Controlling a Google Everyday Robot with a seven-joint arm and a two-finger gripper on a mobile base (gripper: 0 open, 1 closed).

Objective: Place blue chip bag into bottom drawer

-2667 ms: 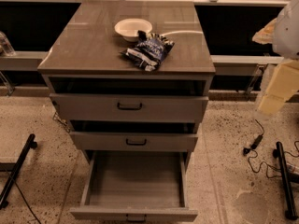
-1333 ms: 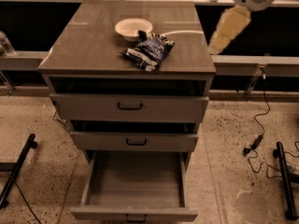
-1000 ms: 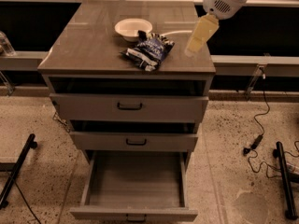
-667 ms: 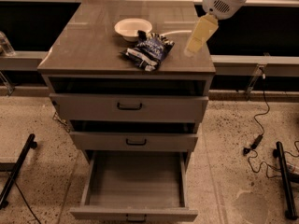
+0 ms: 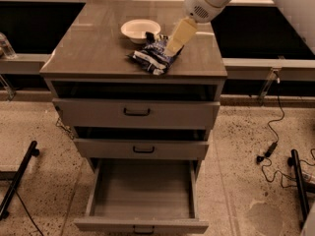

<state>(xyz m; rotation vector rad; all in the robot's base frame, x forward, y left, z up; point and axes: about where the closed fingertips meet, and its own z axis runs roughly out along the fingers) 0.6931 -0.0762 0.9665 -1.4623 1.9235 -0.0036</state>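
Warm, dim light from above leaves a pale sheen on the cabinet top [image 5: 88, 48]; the gaps over the two upper drawers [image 5: 136, 113] lie in deep shadow. The gripper [image 5: 170, 47], lit cream, hangs at the blue chip bag [image 5: 147, 59].

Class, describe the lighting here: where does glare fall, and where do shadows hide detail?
Camera view: warm, dim light; pale glare on the cabinet top behind the white bowl; dark shadow in the recess above the top drawer; the open bottom drawer evenly lit; the gripper hangs over the blue chip bag.
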